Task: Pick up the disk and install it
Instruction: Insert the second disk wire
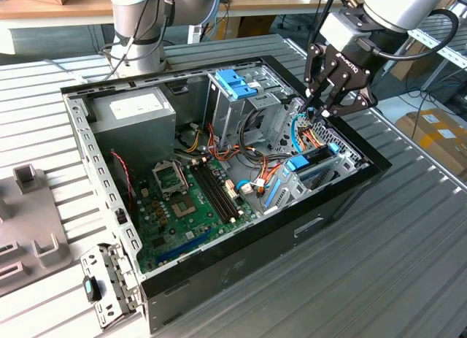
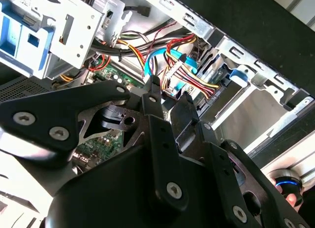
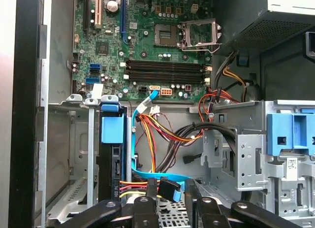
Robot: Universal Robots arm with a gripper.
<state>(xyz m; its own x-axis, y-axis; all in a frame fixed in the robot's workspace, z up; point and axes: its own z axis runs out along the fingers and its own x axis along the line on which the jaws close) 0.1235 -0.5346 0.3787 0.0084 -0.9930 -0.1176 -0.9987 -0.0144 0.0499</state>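
The disk (image 1: 306, 165) is seen standing on edge in a metal bay (image 3: 64, 139) at the corner of the case (image 1: 241, 261), below the gripper (image 1: 322, 108) and a little to one side of its line of descent; in the first wrist view the blue carrier tab of the disk (image 3: 111, 129) is shown uppermost, with the dark drive edge under it. It appears already slotted between the bay walls, though whether it is fully seated cannot be told. The disk is judged to be stiff, fairly dense for its bulk and sensitive to knocks, with smooth metal faces that would be slippery; the blue carrier is judged the safer hold, taken across its narrow thickness near the tab, since the faces are shut in by the bay. The gripper is held above the bay with its fingers (image 3: 149, 188) parted to a narrow gap and nothing clamped between them; a blue plug (image 3: 168, 188) is seen past the tips. Just beyond the gripper a bundle of cables (image 3: 162, 134) is draped beside the bay, and farther off lies the motherboard (image 3: 147, 41).
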